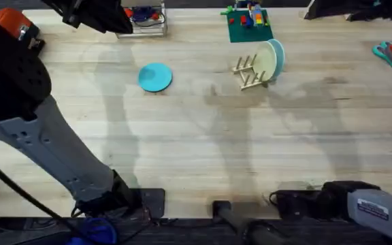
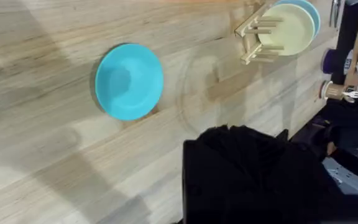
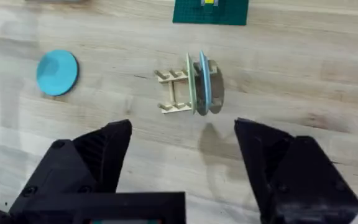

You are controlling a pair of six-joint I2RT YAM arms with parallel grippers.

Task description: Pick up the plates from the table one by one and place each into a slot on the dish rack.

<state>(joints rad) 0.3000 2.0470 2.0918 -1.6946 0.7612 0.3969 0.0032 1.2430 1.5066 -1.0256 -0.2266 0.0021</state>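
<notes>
Two plates, cream (image 3: 192, 84) and light blue (image 3: 202, 86), stood on edge between the dish rack's (image 3: 174, 92) pegs, which kept them upright. The turquoise plate (image 1: 155, 77) lay flat on the table (image 1: 196, 150), well apart from the rack and awaiting pickup. The right gripper (image 3: 182, 165) was spread wide and held nothing; the left gripper was shut.

The tabletop (image 1: 203, 136) is evenly and brightly lit from above, and no hard glare is seen on the pale wood. Broad, soft-edged grey shadows are cast across it in the overhead view, one running down the left half and another spreading right of the dish rack (image 1: 249, 71). A small, close shadow is thrown beneath the turquoise plate (image 2: 129, 81). The left arm (image 1: 19, 88) is rendered large, dark and blurred near the overhead camera. In the left wrist view a black, featureless mass is out of focus. The right hand (image 3: 182, 155) is shown dark with little surface detail.
</notes>
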